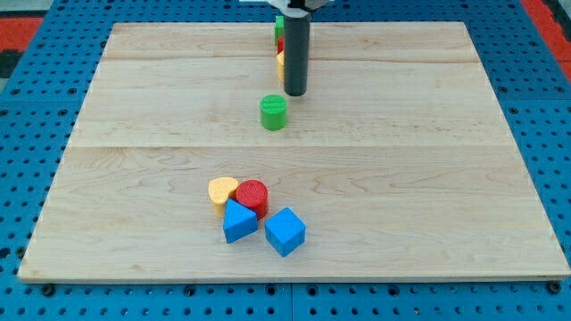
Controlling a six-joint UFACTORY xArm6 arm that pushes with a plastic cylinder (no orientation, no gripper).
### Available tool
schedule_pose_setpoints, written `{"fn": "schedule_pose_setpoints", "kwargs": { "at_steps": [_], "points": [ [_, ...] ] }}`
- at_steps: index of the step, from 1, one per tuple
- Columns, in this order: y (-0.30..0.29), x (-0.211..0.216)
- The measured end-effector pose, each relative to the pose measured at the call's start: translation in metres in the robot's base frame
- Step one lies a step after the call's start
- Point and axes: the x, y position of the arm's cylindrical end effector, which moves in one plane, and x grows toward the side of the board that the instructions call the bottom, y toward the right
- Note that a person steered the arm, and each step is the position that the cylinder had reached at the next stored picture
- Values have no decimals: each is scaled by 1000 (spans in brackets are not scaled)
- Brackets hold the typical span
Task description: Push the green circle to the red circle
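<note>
Bright, even overhead light on the pale wooden board [428,178] — soft short shadows under the blocks, no hard glare, focus sharp across the frame — slight low-res softness at the blue pegboard [27,294] edges.

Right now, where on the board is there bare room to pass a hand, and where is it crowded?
The board's whole right side and left side are bare. There is a bare band between the green circle and the red circle.

Crowded: around the red circle, with the yellow block and two blue blocks, and behind my tip at the top.
</note>
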Motion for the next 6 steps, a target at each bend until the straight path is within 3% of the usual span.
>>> {"fn": "schedule_pose_setpoints", "kwargs": {
  "at_steps": [2,4,6],
  "points": [
    [-76,120],
    [-79,81],
    [-121,132]
  ]
}}
